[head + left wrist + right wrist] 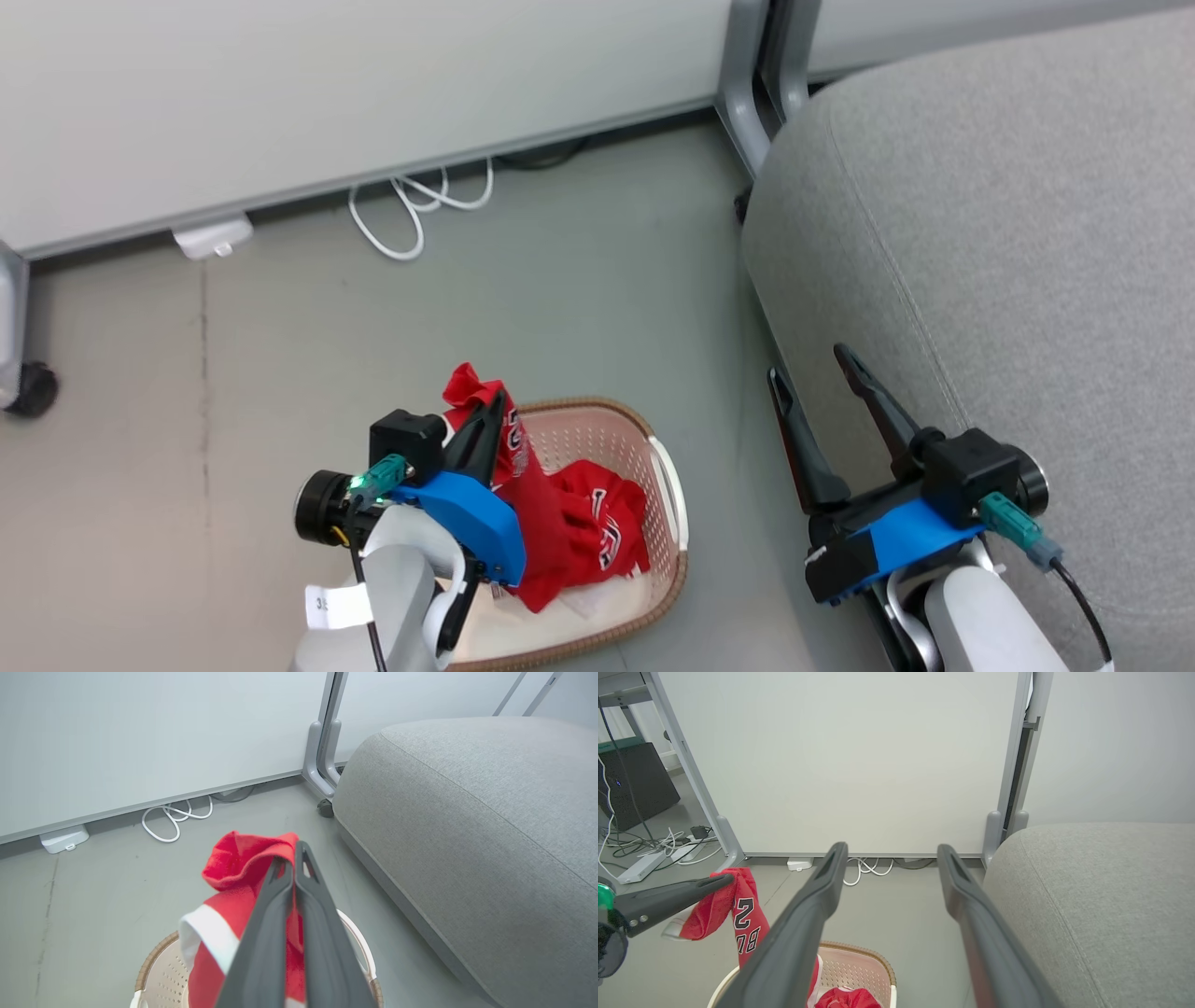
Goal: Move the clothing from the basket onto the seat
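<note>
The clothing, a bright red sports jersey with white trim (537,504), hangs from the left gripper (497,403), whose two dark fingers are pinched together on a bunched fold. It hangs above the cream perforated plastic basket with a brown woven-look rim (674,509). Its lower end trails onto more crumpled red cloth (611,523) inside; I cannot tell if that is a separate garment. The left arm hides the basket's near left side. The right gripper (808,364) hovers with its fingers spread wide and empty, at the left edge of the large light grey fabric seat (1008,233), which is cut off at the right.
</note>
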### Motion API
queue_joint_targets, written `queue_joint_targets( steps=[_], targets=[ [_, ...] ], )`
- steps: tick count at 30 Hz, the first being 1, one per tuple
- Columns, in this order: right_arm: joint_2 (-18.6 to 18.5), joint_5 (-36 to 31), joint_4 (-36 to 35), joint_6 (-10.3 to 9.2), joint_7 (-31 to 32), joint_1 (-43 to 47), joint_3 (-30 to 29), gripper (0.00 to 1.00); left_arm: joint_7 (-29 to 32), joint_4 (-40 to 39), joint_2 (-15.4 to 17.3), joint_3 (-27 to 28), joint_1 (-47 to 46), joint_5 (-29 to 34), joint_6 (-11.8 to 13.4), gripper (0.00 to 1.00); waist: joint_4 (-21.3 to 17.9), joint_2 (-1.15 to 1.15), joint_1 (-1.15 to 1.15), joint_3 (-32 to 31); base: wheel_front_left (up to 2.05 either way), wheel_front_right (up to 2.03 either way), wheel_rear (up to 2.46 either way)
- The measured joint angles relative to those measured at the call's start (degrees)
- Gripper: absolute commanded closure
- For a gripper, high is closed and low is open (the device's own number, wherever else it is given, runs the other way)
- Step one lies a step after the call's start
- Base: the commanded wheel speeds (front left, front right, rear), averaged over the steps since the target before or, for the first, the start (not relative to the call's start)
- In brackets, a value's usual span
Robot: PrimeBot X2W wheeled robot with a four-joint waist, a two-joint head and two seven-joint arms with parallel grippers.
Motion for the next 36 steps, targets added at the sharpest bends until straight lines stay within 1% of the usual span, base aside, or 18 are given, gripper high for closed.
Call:
queue_joint_targets(
  steps=[4,10,14,15,23,29,33,36],
  targets=[
    [0.0,0.0,0.0,0.00,0.6,2.0,-0.2,0.00,0.0,-4.0,0.0,-2.2,1.1,-2.1,0.2,1.00,1.3,0.00,0.00,-3.8,0.00,0.00,0.00],
    [0.0,0.3,-0.3,0.00,1.4,4.4,-0.2,0.00,0.0,-8.8,0.0,-6.6,1.3,-3.5,0.2,1.00,3.2,0.00,0.00,-8.3,0.00,0.00,0.00],
    [0.0,0.7,-0.5,0.00,1.9,5.5,-0.4,0.00,0.0,-11.5,0.0,-10.0,-0.8,-5.4,0.1,1.00,4.7,0.00,0.01,-10.3,0.00,0.00,0.00],
    [0.0,0.8,-0.6,0.00,2.2,6.0,-0.6,0.00,0.0,-12.6,-0.1,-12.0,-2.0,-6.3,0.2,1.00,5.4,0.00,0.00,-11.3,0.00,0.00,0.00],
    [0.0,1.1,-1.1,-0.01,2.5,7.5,-0.9,0.00,0.0,-17.4,-0.1,-17.9,-8.6,-10.6,2.0,1.00,7.2,0.00,0.01,-13.1,0.00,0.00,0.00],
    [0.0,1.2,-1.5,0.00,2.8,7.7,-0.8,0.00,0.0,-18.1,-0.1,-22.0,-12.7,-13.8,3.1,1.00,7.5,0.00,0.01,-13.6,0.00,0.00,0.00],
    [0.0,1.2,-1.6,0.00,3.1,7.7,-0.7,0.00,0.0,-18.1,-0.1,-23.9,-14.7,-15.6,4.2,1.00,7.2,0.00,0.01,-13.8,0.00,0.00,0.00],
    [0.0,1.1,-1.6,0.00,3.2,7.7,-0.7,0.00,0.0,-18.0,0.0,-25.0,-15.0,-16.8,4.6,1.00,6.9,0.00,0.01,-13.8,0.00,0.00,0.00]
  ],
)
